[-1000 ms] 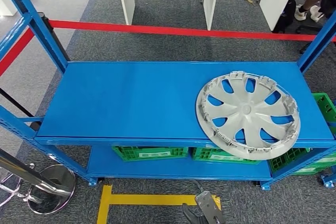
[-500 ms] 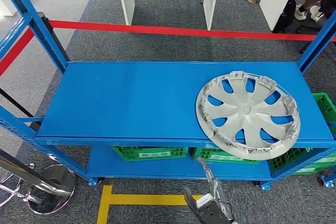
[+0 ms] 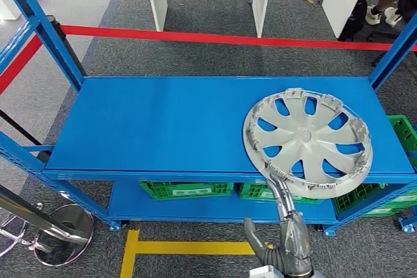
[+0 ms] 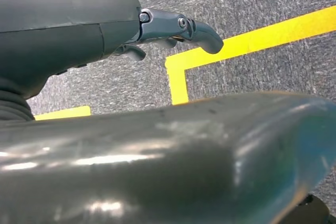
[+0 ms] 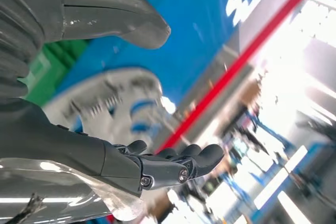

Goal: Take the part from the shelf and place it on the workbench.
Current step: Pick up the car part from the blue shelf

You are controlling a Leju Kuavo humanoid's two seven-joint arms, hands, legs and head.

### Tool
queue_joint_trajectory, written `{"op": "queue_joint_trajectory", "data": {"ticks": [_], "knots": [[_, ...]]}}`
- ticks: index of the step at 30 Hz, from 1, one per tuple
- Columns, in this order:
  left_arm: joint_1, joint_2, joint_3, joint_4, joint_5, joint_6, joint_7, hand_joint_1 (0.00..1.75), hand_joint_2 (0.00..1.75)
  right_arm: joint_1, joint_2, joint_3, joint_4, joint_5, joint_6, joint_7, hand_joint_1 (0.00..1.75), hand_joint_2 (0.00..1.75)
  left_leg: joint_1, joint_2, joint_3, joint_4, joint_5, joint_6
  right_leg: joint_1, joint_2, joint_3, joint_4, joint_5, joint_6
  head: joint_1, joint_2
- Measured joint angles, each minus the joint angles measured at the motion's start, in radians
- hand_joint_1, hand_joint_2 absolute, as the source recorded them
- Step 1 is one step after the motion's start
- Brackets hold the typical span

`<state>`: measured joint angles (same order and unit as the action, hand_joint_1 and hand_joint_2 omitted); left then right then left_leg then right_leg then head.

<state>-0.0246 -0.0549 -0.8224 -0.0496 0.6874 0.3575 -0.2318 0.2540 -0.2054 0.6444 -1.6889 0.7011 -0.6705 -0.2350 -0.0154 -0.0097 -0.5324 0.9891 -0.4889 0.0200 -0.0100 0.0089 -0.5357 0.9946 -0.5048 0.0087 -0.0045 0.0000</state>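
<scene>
A silver wheel cover (image 3: 307,141) lies flat at the right end of the blue shelf (image 3: 162,122), its near rim hanging over the shelf's front edge. My right hand (image 3: 289,236) comes up from below, fingers stretched out and apart, fingertips (image 3: 276,183) just under that near rim; I cannot tell if they touch it. In the right wrist view the right hand (image 5: 79,145) holds nothing, and the wheel cover (image 5: 115,103) is blurred beyond thumb and fingers. My left hand (image 4: 118,30) hangs over the floor, holding nothing.
Green crates (image 3: 187,189) stand on the lower shelf. Blue uprights (image 3: 44,30) frame the shelf ends. Red barrier tape (image 3: 221,38) runs behind it. Yellow floor tape (image 3: 187,247) and a chrome stand base (image 3: 64,232) lie in front. A person's feet (image 3: 388,11) are at the far right.
My right hand has risen from the bottom edge and reached forward to the wheel cover's near rim. The wheel cover has not moved.
</scene>
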Motion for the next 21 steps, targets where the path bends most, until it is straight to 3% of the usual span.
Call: {"op": "queue_joint_trajectory", "data": {"ticks": [13, 21], "knots": [[-0.004, -0.008, -0.056, 0.002, 0.021, -0.002, 0.001, 0.0, 0.0, 0.057, 0.107, -0.171, -0.046, 0.375, -0.013, -0.057, 0.0, 1.75, 0.0, 0.0, 0.0, 0.0, 0.0, 0.0, 0.0, 0.0, 0.0, 0.0, 0.0, 0.0, 0.0, 0.0], [-0.007, -0.006, -0.096, 0.002, 0.029, -0.002, 0.017, 0.0, 0.0, 0.049, 0.105, -0.202, -0.032, 0.589, -0.014, 0.051, 0.0, 1.75, 0.0, 0.0, 0.0, 0.0, 0.0, 0.0, 0.0, 0.0, 0.0, 0.0, 0.0, 0.0, 0.0, 0.0]]}}
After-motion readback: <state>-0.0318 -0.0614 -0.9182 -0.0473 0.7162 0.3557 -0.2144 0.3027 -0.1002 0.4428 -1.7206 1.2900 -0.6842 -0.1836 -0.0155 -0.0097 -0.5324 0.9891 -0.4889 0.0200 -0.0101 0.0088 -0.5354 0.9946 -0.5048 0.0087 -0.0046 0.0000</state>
